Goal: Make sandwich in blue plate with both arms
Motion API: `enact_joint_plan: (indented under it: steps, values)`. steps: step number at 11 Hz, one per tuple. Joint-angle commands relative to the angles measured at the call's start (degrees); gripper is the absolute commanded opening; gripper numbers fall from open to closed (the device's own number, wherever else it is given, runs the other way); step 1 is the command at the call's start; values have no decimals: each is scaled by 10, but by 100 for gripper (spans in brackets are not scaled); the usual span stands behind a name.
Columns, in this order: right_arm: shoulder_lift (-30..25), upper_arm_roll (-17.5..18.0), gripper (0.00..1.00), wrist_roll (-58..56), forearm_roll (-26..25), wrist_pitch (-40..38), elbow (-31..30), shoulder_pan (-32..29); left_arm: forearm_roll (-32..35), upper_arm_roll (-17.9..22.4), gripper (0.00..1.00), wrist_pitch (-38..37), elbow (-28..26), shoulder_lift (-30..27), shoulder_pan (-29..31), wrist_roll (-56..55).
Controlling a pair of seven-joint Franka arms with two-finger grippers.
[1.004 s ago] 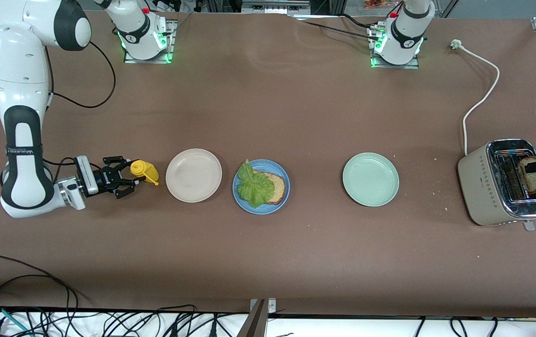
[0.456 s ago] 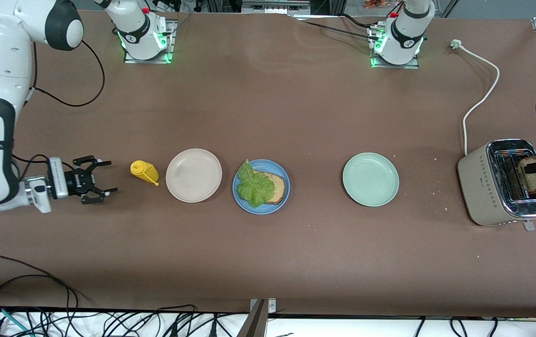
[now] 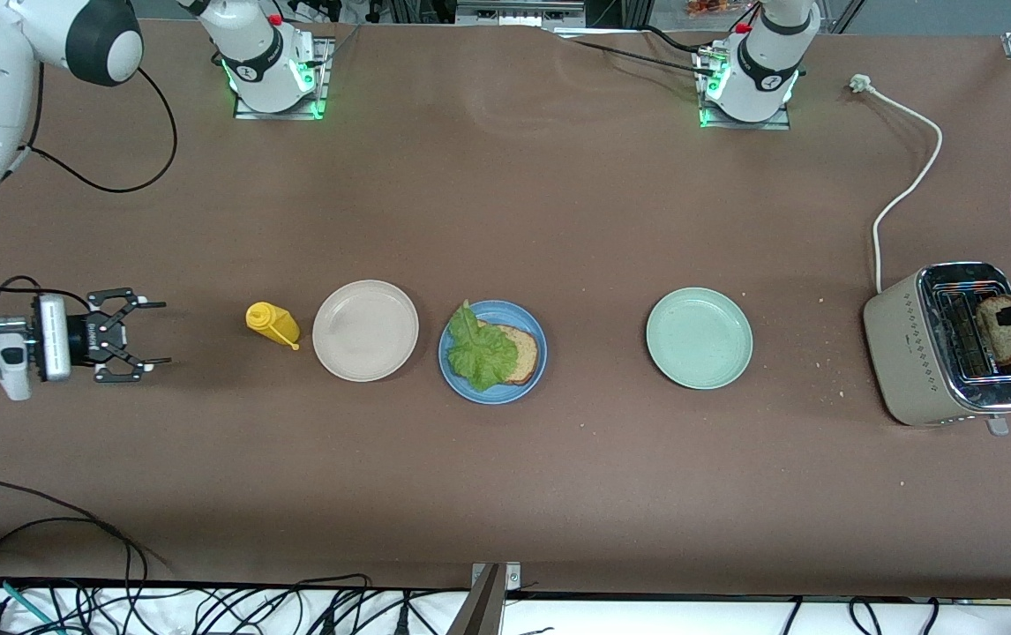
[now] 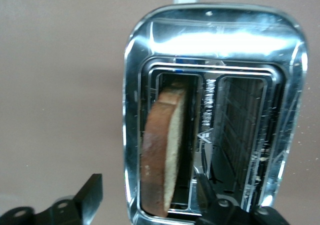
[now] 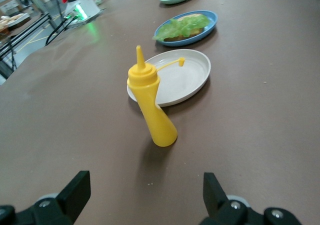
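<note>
Heads up, you can't see most of the left arm: it's cut off at the edge of the front view, and the lettuce leaf (image 3: 481,353) hides about half of the bread slice (image 3: 521,351) under it. Both sit in the blue plate (image 3: 523,388), mid-table, with no top slice on.

Count: three plates, two bread slices, one leaf, one bottle, one toaster.

- Just beside the blue plate, toward the right arm's end, is the beige plate (image 3: 365,331), with nothing in it.
- Past that is the yellow squeeze bottle (image 3: 272,323), upright.
- The right gripper (image 3: 163,332) is well apart from the bottle, with its fingers spread wide on nothing.
- Toward the left arm's end you've got the mint plate (image 3: 699,338), bare.
- Farthest from the blue plate is the toaster (image 3: 911,344), with the second slice (image 3: 1008,339) standing in one slot. The other slot (image 4: 240,135) is vacant.
- The left gripper (image 4: 147,187) is over the toaster. Its fingers straddle that slice, apart, not visibly clamped on it.
</note>
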Motion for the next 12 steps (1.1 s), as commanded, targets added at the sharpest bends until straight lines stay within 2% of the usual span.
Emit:
enact_joint_plan:
  steps: [1,3,4,5,7,9,12]
  values:
    - [-50,-9,100,107,-11,-10,-2,4,11,-4,72,-3,15,11,11,31]
    - [-61,-13,100,172,-17,-21,4,18,12,-4,58,-4,15,12,11,34]
    - [-94,-11,100,214,-40,-14,-1,28,14,-4,47,-4,15,12,11,35]
    - [-123,-2,100,268,-92,-10,-3,35,14,-4,41,-3,15,12,11,35]
    - [-181,56,100,401,-186,22,-22,35,15,-4,20,-4,16,11,11,35]
    - [-231,86,100,490,-226,53,-75,34,12,-4,3,-4,16,11,11,35]
    - [-325,123,100,691,-313,62,-129,35,11,-5,0,-4,17,5,12,36]
